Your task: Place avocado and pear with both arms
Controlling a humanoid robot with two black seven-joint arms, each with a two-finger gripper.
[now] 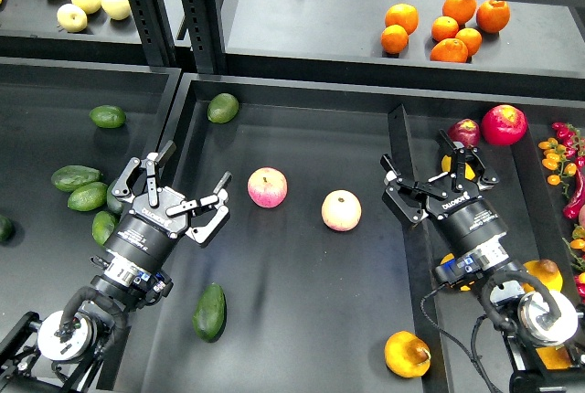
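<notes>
Left gripper (pixel 186 194): fingers apart, empty, over middle tray's left edge.
Right gripper (pixel 437 174): fingers apart, empty, beside divider.
Avocado (pixel 209 312): near, middle tray; seven more far and left.
Pear (pixel 408 354): near right, middle tray.
Apples (pixel 267 187): two, centre.
Oranges (pixel 449 26): seven, far shelf.

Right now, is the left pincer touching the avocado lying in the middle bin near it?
Apart. The head view shows bare black bin floor between the open left pincer and the avocado, which lies below it.
</notes>
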